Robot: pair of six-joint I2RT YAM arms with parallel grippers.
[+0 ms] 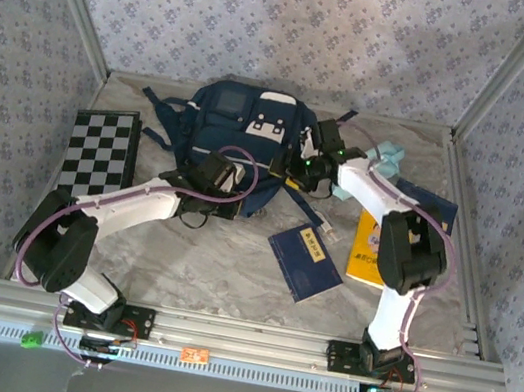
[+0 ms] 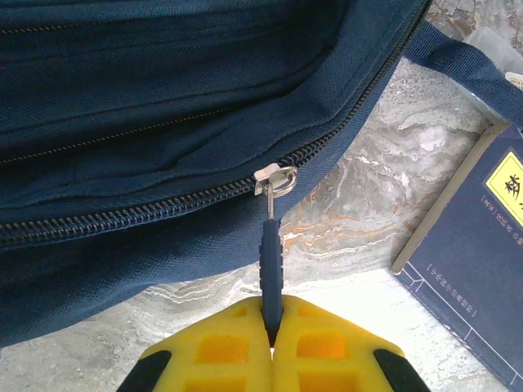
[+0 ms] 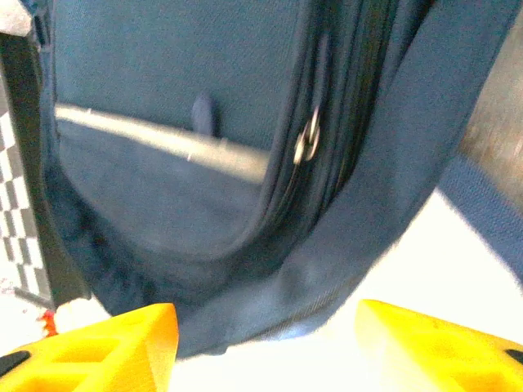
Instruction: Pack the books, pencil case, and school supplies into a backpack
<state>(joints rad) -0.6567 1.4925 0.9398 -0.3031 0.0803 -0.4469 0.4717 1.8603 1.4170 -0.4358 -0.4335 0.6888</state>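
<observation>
Left wrist: navy book [image 2: 466, 269], yellow label [image 2: 508, 189] printed with Chinese characters (cropped).

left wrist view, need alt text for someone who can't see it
The left gripper, with yellow fingers, is pinched shut on the dark zipper pull of the navy backpack, whose fabric spans the top of the frame. A navy book with a yellow label lies on the marbled table at the right edge.

Yellow fingers [image 2: 327, 351] tight around the backpack [image 2: 163, 122] zipper pull [image 2: 270, 253]; navy book [image 2: 474, 269] at right.
</observation>
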